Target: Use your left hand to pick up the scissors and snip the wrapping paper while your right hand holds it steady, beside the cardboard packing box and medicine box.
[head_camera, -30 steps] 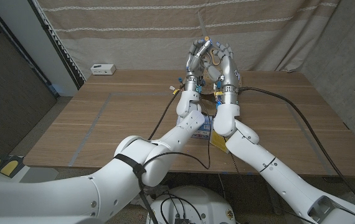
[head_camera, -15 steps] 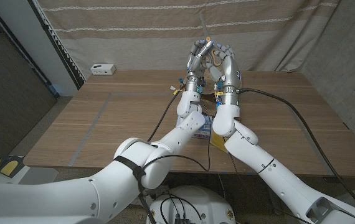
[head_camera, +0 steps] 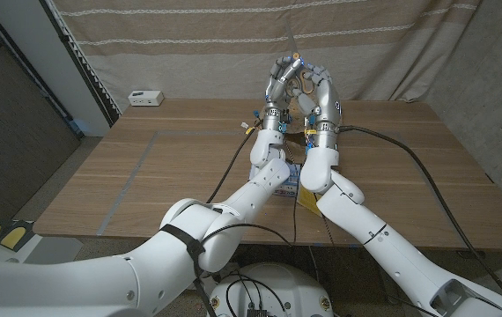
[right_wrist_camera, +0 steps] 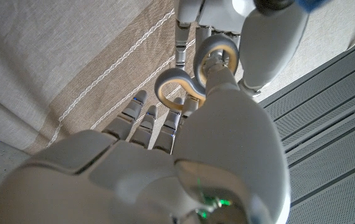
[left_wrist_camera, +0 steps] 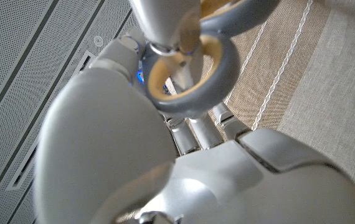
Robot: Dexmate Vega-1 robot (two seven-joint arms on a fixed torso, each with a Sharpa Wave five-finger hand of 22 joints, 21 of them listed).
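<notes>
Both hands are raised together above the table's far middle. Between them are the scissors (head_camera: pixel 301 81), whose grey loops have a yellowish lining. My left hand (head_camera: pixel 278 84) curls its fingers around the handles, and one loop (left_wrist_camera: pixel 190 70) sits close in front of its fingers. A digit of my right hand (head_camera: pixel 323 88) goes through a loop (right_wrist_camera: pixel 217 52) in the right wrist view. A thin grey blade rises above the fingers. A blue and white medicine box (head_camera: pixel 291 181) and a yellow sheet (head_camera: pixel 308 201) lie on the table under the forearms.
A brown cardboard piece (head_camera: pixel 296 134) shows between the two wrists. A small white device (head_camera: pixel 145 97) sits at the table's far left corner. A curtain hangs behind the table. Black cables (head_camera: pixel 409 154) run from the right wrist across the table's right side.
My right hand has closed a little around the scissors. A thin line that rose above the fingers a second ago still shows.
</notes>
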